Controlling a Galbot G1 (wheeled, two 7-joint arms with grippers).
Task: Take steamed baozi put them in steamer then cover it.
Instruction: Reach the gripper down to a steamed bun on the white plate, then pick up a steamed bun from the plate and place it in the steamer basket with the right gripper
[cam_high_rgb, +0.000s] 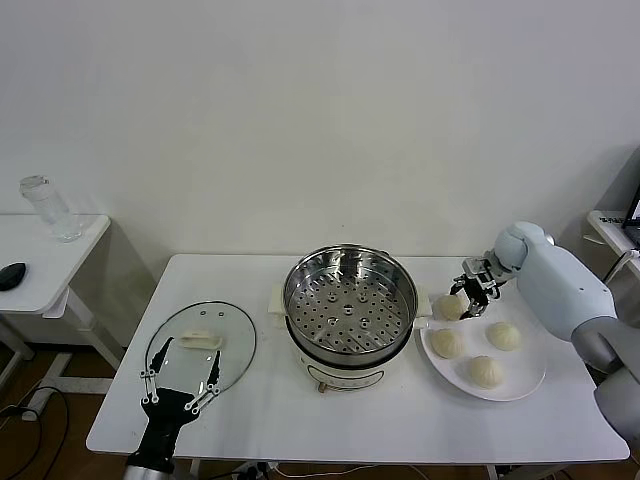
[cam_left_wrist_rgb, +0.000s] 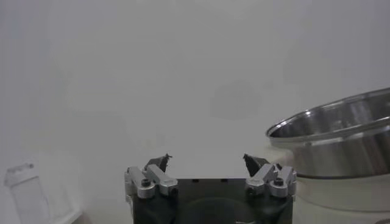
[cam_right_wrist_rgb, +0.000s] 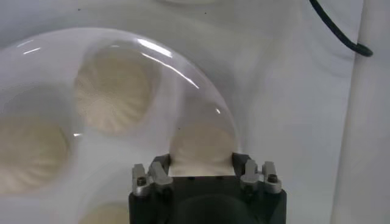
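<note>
The steamer (cam_high_rgb: 350, 295) stands open at the table's middle, its perforated tray bare; its rim also shows in the left wrist view (cam_left_wrist_rgb: 341, 134). My right gripper (cam_high_rgb: 472, 296) is closing on one baozi (cam_high_rgb: 449, 307) at the far left edge of the white plate (cam_high_rgb: 525, 385). In the right wrist view the baozi (cam_right_wrist_rgb: 201, 143) sits between my right gripper's (cam_right_wrist_rgb: 201, 161) fingers. Three more baozi (cam_high_rgb: 487, 371) lie on the plate. The glass cover (cam_high_rgb: 235, 345) lies flat on the table at the left. My left gripper (cam_high_rgb: 180, 385) hangs open and empty over the cover's near edge; it also shows in the left wrist view (cam_left_wrist_rgb: 207, 161).
A low white side table (cam_high_rgb: 60, 250) at the far left holds a glass jar (cam_high_rgb: 45, 208) and a black object (cam_high_rgb: 10, 275). A black cable (cam_right_wrist_rgb: 341, 33) runs beside the table in the right wrist view. A wall stands close behind the table.
</note>
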